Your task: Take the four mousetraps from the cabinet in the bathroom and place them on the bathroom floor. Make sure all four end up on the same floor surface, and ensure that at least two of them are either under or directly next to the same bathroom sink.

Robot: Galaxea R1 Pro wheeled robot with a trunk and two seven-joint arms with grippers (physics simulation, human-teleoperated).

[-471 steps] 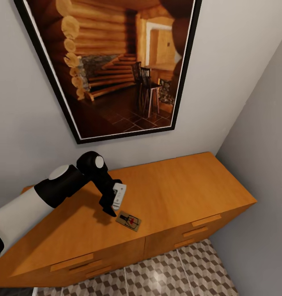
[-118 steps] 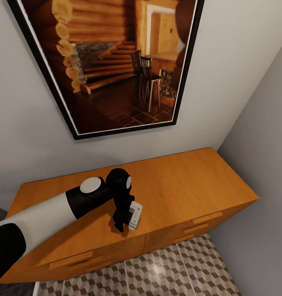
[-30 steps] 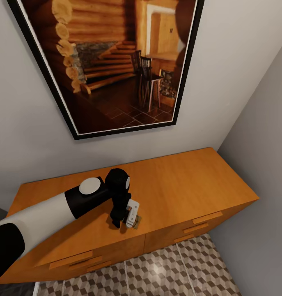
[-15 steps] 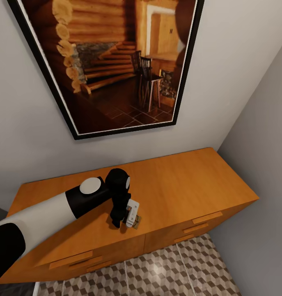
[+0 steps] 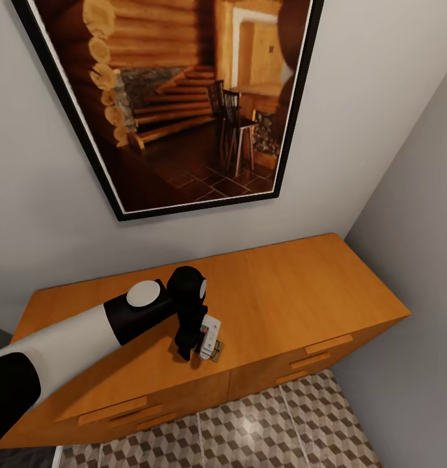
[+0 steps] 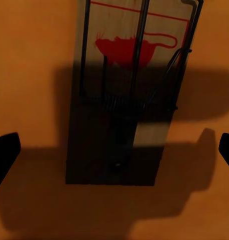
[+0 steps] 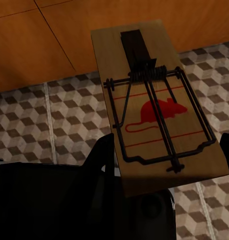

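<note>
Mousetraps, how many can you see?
2. One mousetrap lies flat on the cabinet top, right under the open left gripper. The other mousetrap is in the right gripper, above the floor. More may be hidden.

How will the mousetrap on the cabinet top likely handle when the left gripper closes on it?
The mousetrap looks like a stiff, thin board lying flat on the cabinet, so it probably won't roll or tip. Being so flat, the left gripper may struggle for purchase; the wire parts could snag.

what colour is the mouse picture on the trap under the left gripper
Red, on the mousetrap; clearest in the left wrist view.
</note>
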